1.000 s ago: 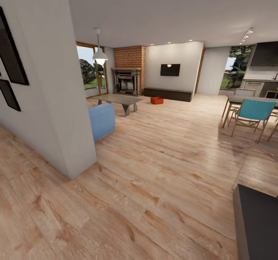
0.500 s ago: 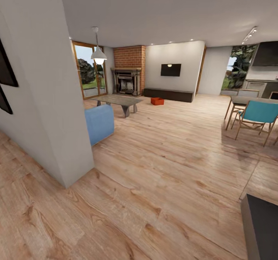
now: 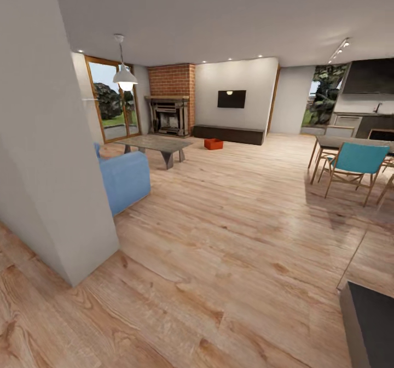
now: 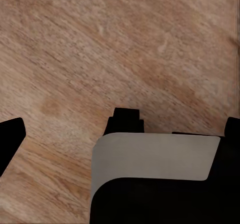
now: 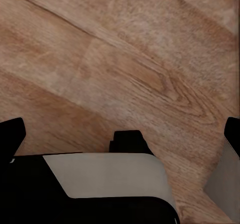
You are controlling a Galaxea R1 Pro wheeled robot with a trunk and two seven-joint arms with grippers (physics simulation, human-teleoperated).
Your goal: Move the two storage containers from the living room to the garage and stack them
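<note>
Floor (image 3: 230,231) of light wood planks runs to the long dark cabinet (image 3: 227,134) at the far wall. One orange-red container (image 3: 213,144) sits on the planks just in front of it (second not made out). Likely light, thin-walled, flexy: grip a rim wall. Both grippers (image 4: 117,129) (image 5: 120,134) hang over planks, fingers wide, empty.

This is a home, an open-plan living room (image 3: 230,204) running into a dining and kitchen corner. Light wood planks cover the floor. At the far end stands a red-brick fireplace (image 3: 171,103), with a wall-mounted television (image 3: 231,99) above a long dark low cabinet (image 3: 227,134). A blue sofa (image 3: 123,179), a coffee table (image 3: 154,145) under a pendant lamp (image 3: 125,76), wood-framed glass doors (image 3: 105,101), and a dining table (image 3: 350,142) with a teal chair (image 3: 353,163) complete it.
</note>
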